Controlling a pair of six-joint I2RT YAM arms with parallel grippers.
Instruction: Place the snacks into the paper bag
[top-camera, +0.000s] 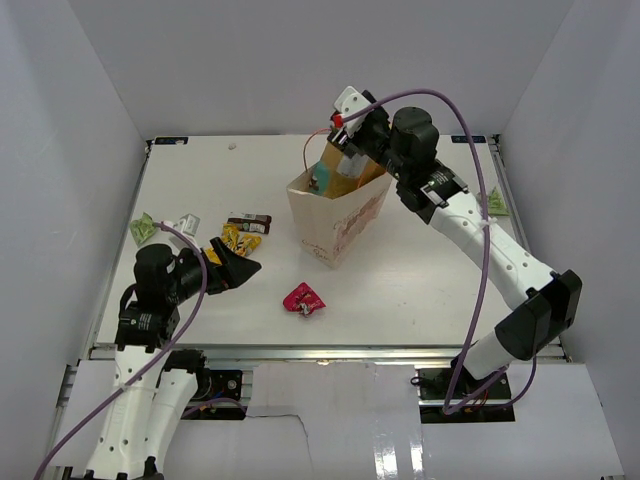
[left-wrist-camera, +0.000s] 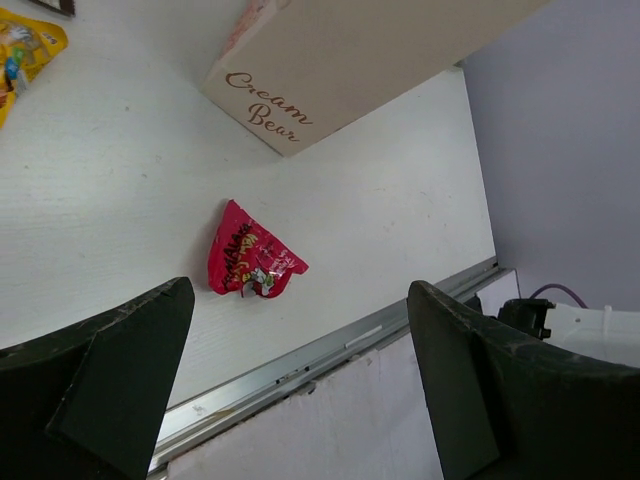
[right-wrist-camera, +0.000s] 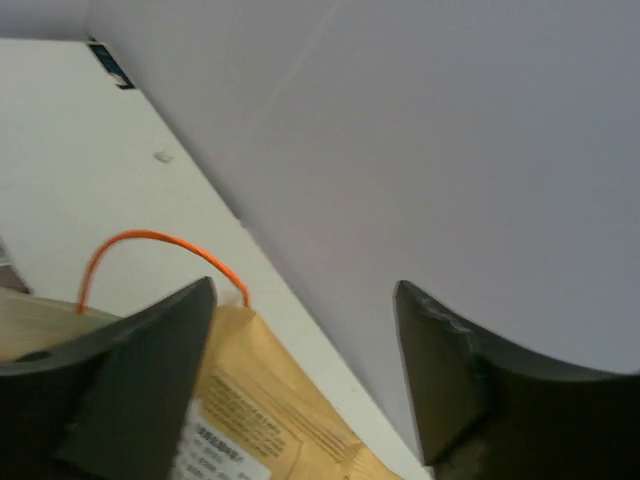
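Left gripper (left-wrist-camera: 300, 288), spread wide and empty, should drop squarely onto the red wrapper (left-wrist-camera: 248, 262) at its 4 o'clock; right gripper (right-wrist-camera: 300, 290), open and empty, hovers over the paper bag (top-camera: 345, 225) at 1 o'clock

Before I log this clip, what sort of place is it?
Probably a robot lab test cell: plain white enclosure walls, a white tabletop edged with an aluminium rail, and two cabled white robot arms.

In the top view you'll find the paper bag (top-camera: 340, 225) standing right of centre, the large snack packet (top-camera: 343, 172) sticking up out of its mouth. The small wrapper (top-camera: 303, 298) lies below-left of it on the table (top-camera: 420, 290). The candy packet (top-camera: 240, 240) sits further left, just below the bar (top-camera: 248, 221).
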